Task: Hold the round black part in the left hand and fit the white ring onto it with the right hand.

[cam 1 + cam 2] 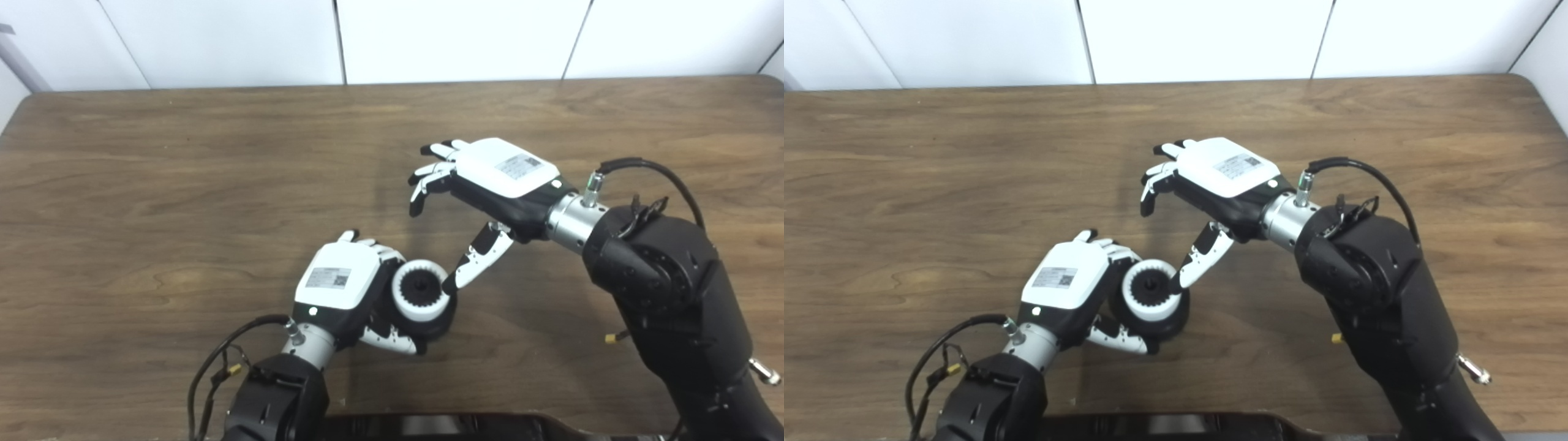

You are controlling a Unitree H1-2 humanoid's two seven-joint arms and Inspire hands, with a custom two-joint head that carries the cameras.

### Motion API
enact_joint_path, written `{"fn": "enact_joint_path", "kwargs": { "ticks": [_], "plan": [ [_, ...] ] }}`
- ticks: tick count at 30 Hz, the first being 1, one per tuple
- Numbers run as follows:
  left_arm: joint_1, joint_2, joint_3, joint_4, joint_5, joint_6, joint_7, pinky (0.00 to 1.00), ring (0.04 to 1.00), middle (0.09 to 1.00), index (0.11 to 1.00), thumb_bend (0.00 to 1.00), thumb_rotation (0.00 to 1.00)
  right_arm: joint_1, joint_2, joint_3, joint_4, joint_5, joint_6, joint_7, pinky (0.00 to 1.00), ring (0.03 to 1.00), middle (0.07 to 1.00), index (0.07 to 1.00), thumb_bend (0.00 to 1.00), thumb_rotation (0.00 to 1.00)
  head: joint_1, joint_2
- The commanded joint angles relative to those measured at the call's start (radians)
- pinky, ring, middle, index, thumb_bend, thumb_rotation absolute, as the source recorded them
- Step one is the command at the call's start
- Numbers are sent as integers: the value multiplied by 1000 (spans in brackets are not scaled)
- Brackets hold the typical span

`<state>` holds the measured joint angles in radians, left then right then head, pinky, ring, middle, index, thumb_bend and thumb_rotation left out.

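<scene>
Near the front of the wooden table [184,184], the left hand [343,288] grips the black part [442,318], steadying it while the released right hand [490,184] thumbs the seated white ring [420,290].

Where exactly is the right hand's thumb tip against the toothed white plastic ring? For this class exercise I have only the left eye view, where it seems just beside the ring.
Observer: In the right eye view, the thumb tip of the right hand overlaps the right rim of the white ring, which sits on the round black part held in the left hand.
Operator: Where does the brown wooden table end on the right?
Observer: The right eye view shows the table's rounded far-right corner whole, with its right edge running down beside a white wall.
</scene>
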<state>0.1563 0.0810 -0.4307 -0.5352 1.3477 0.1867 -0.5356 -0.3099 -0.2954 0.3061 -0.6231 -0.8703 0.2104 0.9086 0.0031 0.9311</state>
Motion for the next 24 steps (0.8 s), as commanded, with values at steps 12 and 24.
{"fn": "enact_joint_path", "kwargs": {
  "ticks": [12, 24],
  "plan": [
    [-37, -72, 82, -80, 138, 12, -248, 1000, 912, 881, 877, 1000, 531, -32, -10, -34, -16, 17, -3, -37, 1000, 974, 846, 662, 1000, 375, 8, -7],
    [-57, -109, 176, -105, 149, -18, -309, 1000, 927, 913, 913, 1000, 541, -31, -4, -38, -7, 8, -6, -46, 1000, 974, 845, 666, 1000, 389, 10, -14]
  ]
}}
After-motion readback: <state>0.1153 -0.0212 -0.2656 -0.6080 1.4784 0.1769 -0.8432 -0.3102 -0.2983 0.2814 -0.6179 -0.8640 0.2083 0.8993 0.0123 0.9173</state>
